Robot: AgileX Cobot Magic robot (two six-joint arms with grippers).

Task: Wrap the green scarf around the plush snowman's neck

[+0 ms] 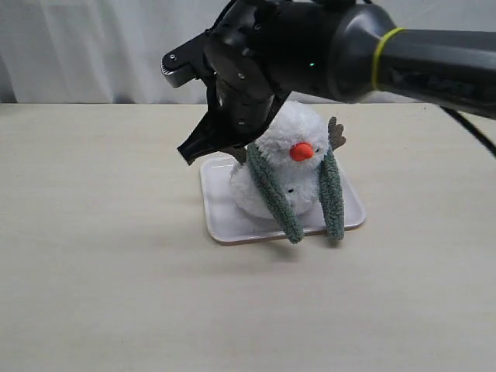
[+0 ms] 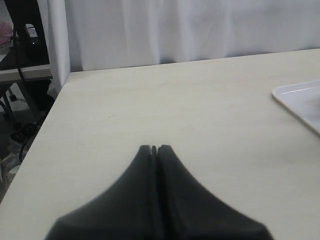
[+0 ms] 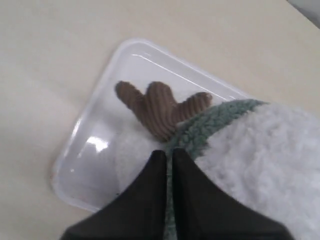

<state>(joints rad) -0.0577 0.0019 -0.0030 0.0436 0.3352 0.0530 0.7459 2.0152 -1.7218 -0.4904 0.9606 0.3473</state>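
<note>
The plush snowman [image 1: 298,167] stands upright on a white tray [image 1: 232,225], orange nose facing forward. The green scarf [image 1: 271,190] lies around its neck, and both ends hang down its front to the tray. My right gripper [image 1: 242,147] reaches across over the snowman's own right side, by a brown twig arm [image 3: 160,107]. Its fingers are shut on the green scarf [image 3: 215,122] at the neck, with green showing in the thin gap at the right gripper [image 3: 169,152]. My left gripper [image 2: 155,148] is shut on nothing above bare table and does not appear in the exterior view.
The white tray [image 3: 100,90] lies mid-table on the pale wooden top; one of its corners [image 2: 300,97] shows in the left wrist view. A white curtain hangs behind. The table's edge, with a dark stand and cables [image 2: 25,65] beyond it, shows in the left wrist view.
</note>
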